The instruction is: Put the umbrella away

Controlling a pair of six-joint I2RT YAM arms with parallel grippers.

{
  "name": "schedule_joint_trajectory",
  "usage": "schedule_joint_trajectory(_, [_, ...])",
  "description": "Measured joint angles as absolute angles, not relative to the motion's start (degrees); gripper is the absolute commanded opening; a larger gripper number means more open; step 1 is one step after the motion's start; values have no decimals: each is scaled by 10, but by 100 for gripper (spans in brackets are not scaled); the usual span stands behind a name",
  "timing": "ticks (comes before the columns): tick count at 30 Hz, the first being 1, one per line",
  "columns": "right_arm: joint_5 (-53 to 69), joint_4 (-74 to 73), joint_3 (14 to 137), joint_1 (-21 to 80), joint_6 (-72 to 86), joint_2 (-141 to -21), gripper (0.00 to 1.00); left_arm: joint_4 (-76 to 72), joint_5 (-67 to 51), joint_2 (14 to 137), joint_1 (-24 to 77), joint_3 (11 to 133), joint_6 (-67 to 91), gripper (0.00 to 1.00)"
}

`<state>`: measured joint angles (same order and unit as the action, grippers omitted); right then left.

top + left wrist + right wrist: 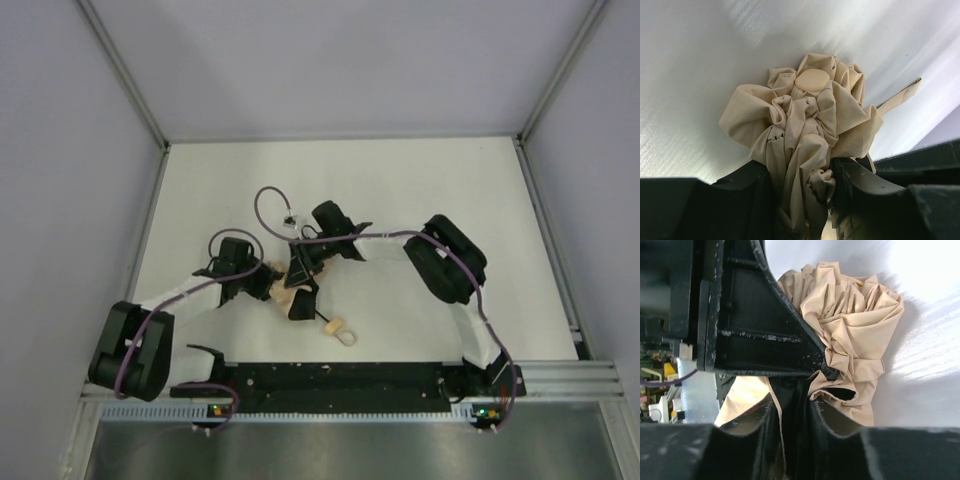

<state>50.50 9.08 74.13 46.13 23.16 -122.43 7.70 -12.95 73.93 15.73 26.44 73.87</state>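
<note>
Umbrella (283, 293) folded on table (420, 190), just 6 o'clock of centre, both grippers on it.
Overhead only: long axis runs 10 to 4 o'clock, handle (334, 324) and strap loop (347, 338) at 4. Left wrist only: left gripper (800, 200) clamped on bunched canopy, round end cap (812, 80) at 12. Right wrist only: right gripper (790, 427) pinched almost together on the umbrella's dark part, left gripper crowding at 10.

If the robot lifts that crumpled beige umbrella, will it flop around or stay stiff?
The beige fabric folding umbrella would probably flop: its cloth lies in loose, crumpled folds. It looks light, since thin fabric makes up most of it. It likely won't slip easily, because the left gripper has its fingers pressed into the soft bunch.
</note>
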Motion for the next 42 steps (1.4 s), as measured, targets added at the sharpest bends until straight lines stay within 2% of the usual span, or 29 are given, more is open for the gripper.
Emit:
schedule_joint_trajectory(5, [417, -58, 788, 475, 222, -1186, 86, 73, -111, 724, 163, 256, 745, 0])
schedule_joint_trajectory(7, [364, -99, 788, 476, 207, -1146, 89, 78, -104, 714, 165, 252, 750, 0])
schedule_joint_trajectory(14, [183, -139, 776, 520, 121, -1001, 87, 129, -84, 688, 165, 252, 774, 0])
schedule_joint_trajectory(22, [20, -89, 706, 648, 37, -1006, 87, 202, -76, 711, 166, 295, 797, 0])
schedule_joint_trajectory(31, [-25, -46, 719, 665, -19, -1087, 84, 237, -73, 725, 171, 315, 820, 0])
schedule_joint_trajectory(39, [-34, -15, 718, 668, -14, -1109, 61, 251, -75, 741, 171, 328, 824, 0])
schedule_joint_trajectory(42, [-41, 11, 704, 670, -14, -1115, 65, 251, -75, 745, 172, 330, 824, 0])
